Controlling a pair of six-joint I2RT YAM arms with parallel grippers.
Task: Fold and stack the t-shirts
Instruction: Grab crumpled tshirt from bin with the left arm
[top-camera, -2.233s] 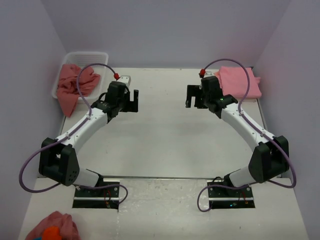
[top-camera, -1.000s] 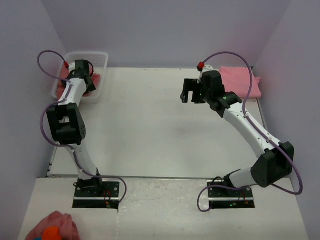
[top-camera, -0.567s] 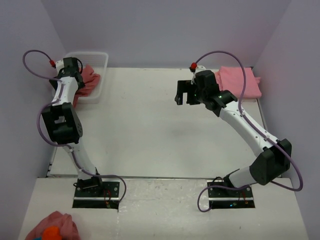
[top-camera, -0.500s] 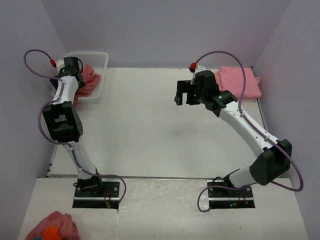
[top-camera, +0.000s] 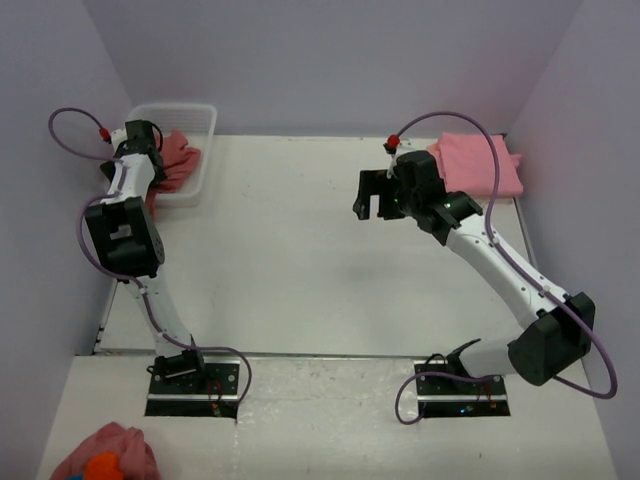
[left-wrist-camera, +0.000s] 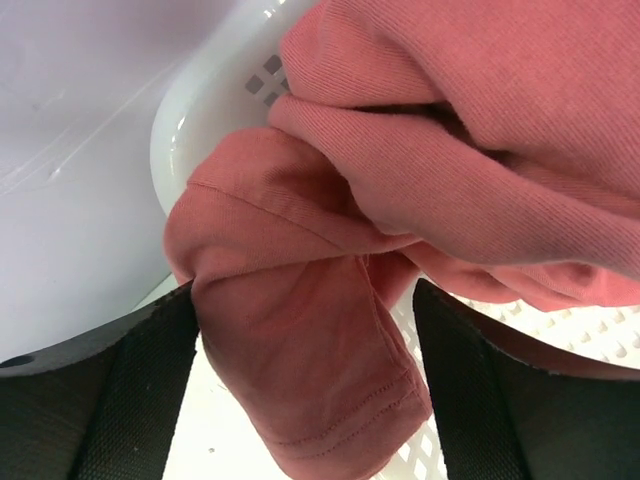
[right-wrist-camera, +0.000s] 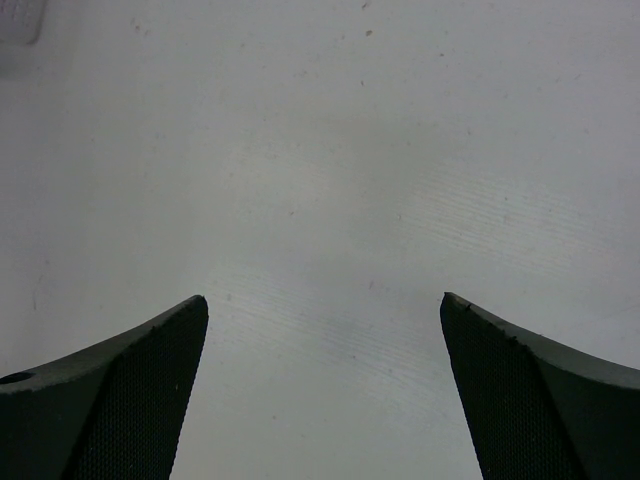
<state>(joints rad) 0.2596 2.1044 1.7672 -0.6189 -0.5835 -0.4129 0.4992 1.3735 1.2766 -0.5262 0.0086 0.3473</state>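
In the far left corner of the desk stands the white basket, and the crumpled rose-red t-shirt lies in it, partly hanging over the rim. Your left gripper is right at this cloth. In the left wrist view its jaws stand wide, one on each side of a hanging fold of the t-shirt. The fold runs lengthwise between the two fingers, so its long axis crosses the line on which they close. The left finger seems to touch the edge of the fold; on the other side I cannot tell if there is contact.

I judge that closing here would catch this fold only, not the whole bundle.

Your right gripper is wide open and holds nothing, hovering over bare desk, well apart from the basket. The folded pink t-shirt lies behind it in the far right corner. The left arm is clearly the nearer one.
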